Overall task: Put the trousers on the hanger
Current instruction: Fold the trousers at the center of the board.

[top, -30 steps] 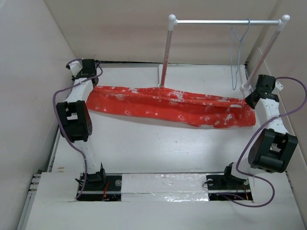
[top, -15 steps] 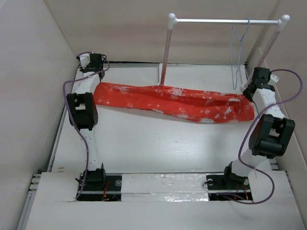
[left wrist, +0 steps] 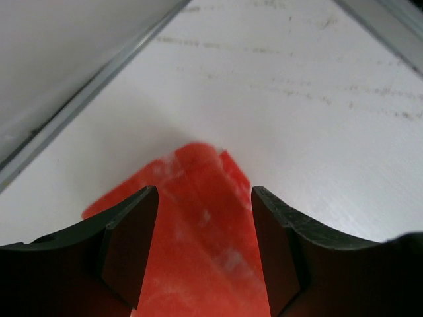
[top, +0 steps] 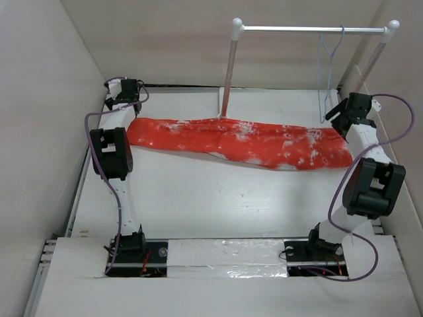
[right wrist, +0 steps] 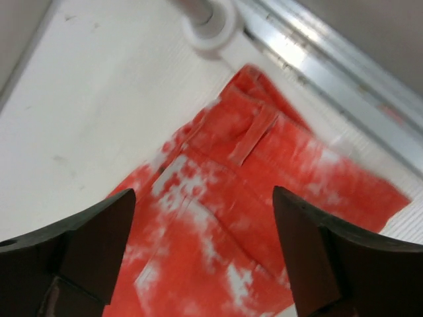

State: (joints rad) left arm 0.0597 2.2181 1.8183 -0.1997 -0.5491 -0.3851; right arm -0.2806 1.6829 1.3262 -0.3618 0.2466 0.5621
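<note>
The left hand (left wrist: 205, 193) hovers with its fingers spread wide and nothing gripped. Directly beneath it lies the narrow cuff end of the bright orange-red, white-blotched fabric trousers (top: 244, 140), flat on the white tabletop (top: 218, 198). From that hand the garment's long axis runs off to its right, across the tabletop, and ends under the right hand (right wrist: 203, 195). That hand is also wide apart and empty, above the broader waist end, where a belt loop (right wrist: 250, 139) shows between the fingers. The cloth looks limp, folded leg on leg into one long band with soft creases, so it will likely sag wherever it is unsupported. The thin pale blue-grey wire hanger (top: 327, 72) hangs by its hook from the white two-post rail stand (top: 310, 29), above and just beyond the right hand and well apart from the left. The right arm is therefore the nearer one to the hanger, and each hand has its own end of the trousers below it.
</note>
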